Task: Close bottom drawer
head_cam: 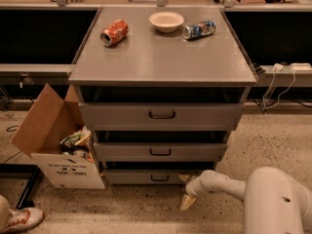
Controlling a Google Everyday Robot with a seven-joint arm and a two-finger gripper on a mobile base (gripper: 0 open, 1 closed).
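Observation:
The bottom drawer (146, 177) is the lowest of the grey cabinet's three drawers, with a flat grey front and a small dark loop handle (160, 178). It stands out only slightly from the cabinet, with a dark gap above it. My gripper (185, 190) is low at the drawer's right end, on a white arm that comes in from the lower right. One fingertip (184, 178) lies against the drawer front's right end, the other (187, 202) points down at the floor. The fingers are spread apart and hold nothing.
The middle drawer (160, 151) and top drawer (161, 115) also stand slightly open. A red can (114, 32), a bowl (166, 20) and a blue can (199, 29) lie on the cabinet top. An open cardboard box (58, 145) of rubbish stands at the left. A shoe (19, 219) is at the bottom left.

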